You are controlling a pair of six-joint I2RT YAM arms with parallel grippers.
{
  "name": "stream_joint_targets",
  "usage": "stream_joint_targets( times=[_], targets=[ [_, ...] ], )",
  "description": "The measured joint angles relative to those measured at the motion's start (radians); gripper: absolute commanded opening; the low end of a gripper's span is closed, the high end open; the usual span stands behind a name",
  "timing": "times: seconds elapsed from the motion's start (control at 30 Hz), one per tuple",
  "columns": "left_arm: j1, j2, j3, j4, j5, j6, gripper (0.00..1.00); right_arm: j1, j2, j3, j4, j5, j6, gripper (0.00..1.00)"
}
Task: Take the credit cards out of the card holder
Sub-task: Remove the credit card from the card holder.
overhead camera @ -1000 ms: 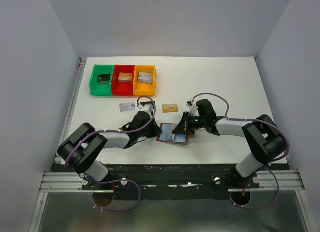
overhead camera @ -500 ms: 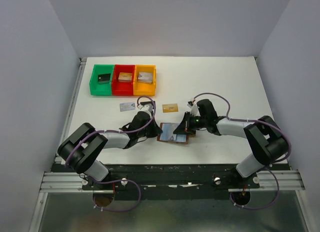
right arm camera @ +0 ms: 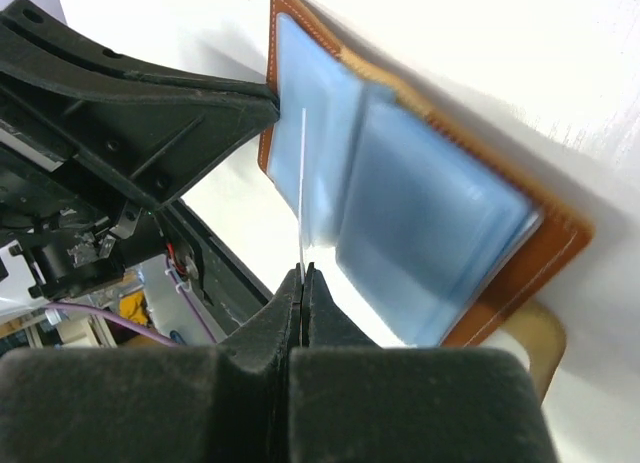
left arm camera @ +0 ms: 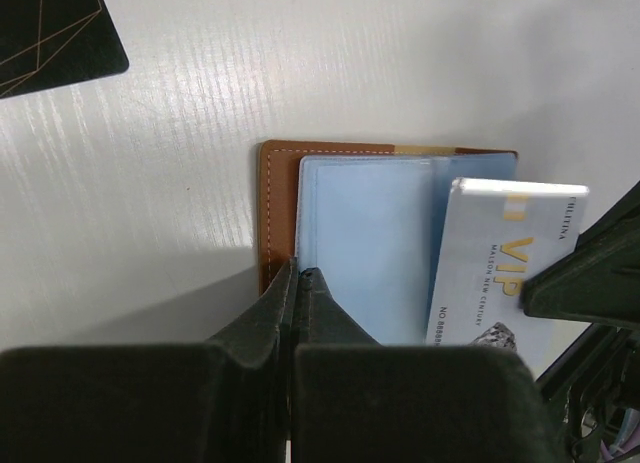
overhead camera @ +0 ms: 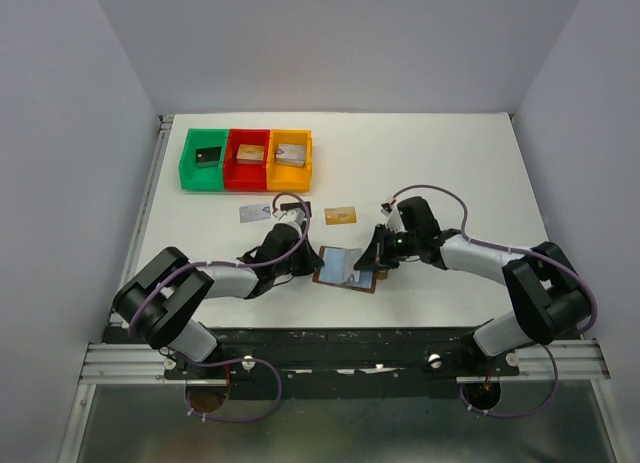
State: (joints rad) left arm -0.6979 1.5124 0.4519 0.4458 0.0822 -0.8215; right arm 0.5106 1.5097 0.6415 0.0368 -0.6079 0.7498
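Silver card (left arm camera: 490, 253) out of card holder (left arm camera: 370, 243), pinched by my right hand (right arm camera: 303, 273); left hand (left arm camera: 298, 273) clamps the holder's edge.

Brown leather card holder (left arm camera: 278, 198), glossy silvery credit card (left arm camera: 500, 263), matt white table (left arm camera: 300, 63)

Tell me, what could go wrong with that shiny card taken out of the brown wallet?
The right end effector pinches the silvery card only by its thin edge, so the card might slip free. The left end effector clamps just one edge of the card holder, so the holder could drag along or twist. Both end effectors sit very close together and might bump.
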Motion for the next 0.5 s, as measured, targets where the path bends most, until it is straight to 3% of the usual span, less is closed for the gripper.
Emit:
stream_joint_targets(
  times=[0.17,0.2,0.3,0.43,0.47,0.5],
  targets=[
    [0.000,-0.010,-0.005,-0.008,-0.001,0.001,0.00,-0.005,-0.058,0.038,-0.113,0.026,-0.041,0.00],
    [0.000,-0.012,-0.005,-0.011,-0.001,0.001,0.05,-0.006,-0.073,0.042,-0.130,0.032,-0.047,0.00],
    [0.000,-0.031,-0.012,-0.027,-0.005,0.003,0.44,-0.006,-0.123,0.049,-0.179,0.045,-0.072,0.00],
    [0.000,-0.077,-0.018,-0.053,-0.004,0.011,0.74,-0.006,-0.196,0.070,-0.252,0.069,-0.127,0.00],
    [-0.001,-0.095,-0.015,-0.068,-0.003,0.016,0.93,-0.006,-0.214,0.080,-0.274,0.076,-0.149,0.00],
    [-0.003,-0.108,-0.012,-0.084,-0.003,0.017,0.98,-0.005,-0.232,0.094,-0.298,0.083,-0.173,0.00]
  ],
)
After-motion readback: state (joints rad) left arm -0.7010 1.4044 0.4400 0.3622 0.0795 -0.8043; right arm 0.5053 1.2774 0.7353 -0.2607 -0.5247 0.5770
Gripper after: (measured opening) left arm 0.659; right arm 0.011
